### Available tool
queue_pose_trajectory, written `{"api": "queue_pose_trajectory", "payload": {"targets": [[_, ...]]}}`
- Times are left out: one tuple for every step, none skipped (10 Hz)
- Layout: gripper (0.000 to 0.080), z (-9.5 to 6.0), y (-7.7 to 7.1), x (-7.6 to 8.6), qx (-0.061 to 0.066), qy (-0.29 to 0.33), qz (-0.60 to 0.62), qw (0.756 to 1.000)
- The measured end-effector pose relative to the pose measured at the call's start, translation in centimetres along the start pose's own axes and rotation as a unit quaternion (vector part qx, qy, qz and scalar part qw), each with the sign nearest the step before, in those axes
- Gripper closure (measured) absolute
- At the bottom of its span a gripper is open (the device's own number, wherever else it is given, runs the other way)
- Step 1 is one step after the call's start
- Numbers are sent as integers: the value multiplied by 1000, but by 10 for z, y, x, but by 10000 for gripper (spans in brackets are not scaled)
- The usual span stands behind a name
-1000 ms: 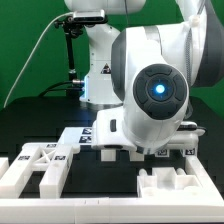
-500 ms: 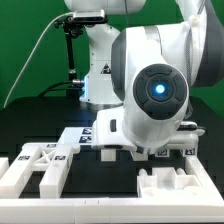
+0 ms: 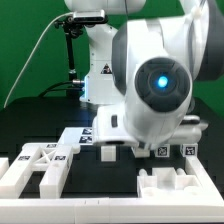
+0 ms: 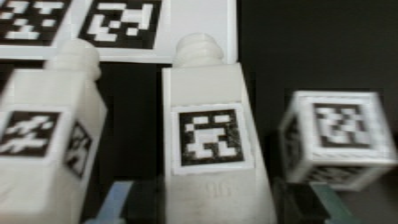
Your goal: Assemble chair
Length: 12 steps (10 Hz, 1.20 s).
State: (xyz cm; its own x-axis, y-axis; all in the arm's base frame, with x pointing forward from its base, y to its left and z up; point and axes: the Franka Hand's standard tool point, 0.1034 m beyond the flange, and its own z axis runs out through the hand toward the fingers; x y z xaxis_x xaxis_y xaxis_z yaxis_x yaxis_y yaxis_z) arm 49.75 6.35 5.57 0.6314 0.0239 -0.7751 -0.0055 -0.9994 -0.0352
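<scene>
Chair post (image 4: 210, 125) flanked by gripper (image 4: 198, 198), arm (image 3: 150, 90) bent steeply downward

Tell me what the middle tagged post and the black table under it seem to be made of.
Middle post: looks like matte white plastic, going by its dull, even surface, soft edges and rounded tip.
Its tag: probably a printed sticker or paper, flat with a crisp black-and-white pattern.
Table: a black, non-shiny covering, perhaps cloth or a mat. The pictures leave that open.
</scene>
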Motion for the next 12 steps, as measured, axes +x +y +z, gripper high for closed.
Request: {"api": "queue_pose_trajectory", "payload": {"targets": [[517,-25,-5,-5,0,19,-4,1000],[515,-47,-10,-19,-4,19,-9,1000],[515,-56,-13,-22,-6,30,-13,999],[515,-58,-13,-11,-7,91,-14,996],[515,-59,-13,-15,-5,126,-13,992],[515,-60,-12,-16,-4,146,-13,989],[515,-67,-17,-11,-3,185,-11,983],[515,-82,-30,-12,-3,199,-20,980],[515,-116,-44,-3,7,252,-40,967],[515,-140,-46,5,10,307,-57,950],[515,-153,-48,10,7,352,-66,934],[515,-155,-47,12,6,394,-63,917]]}}
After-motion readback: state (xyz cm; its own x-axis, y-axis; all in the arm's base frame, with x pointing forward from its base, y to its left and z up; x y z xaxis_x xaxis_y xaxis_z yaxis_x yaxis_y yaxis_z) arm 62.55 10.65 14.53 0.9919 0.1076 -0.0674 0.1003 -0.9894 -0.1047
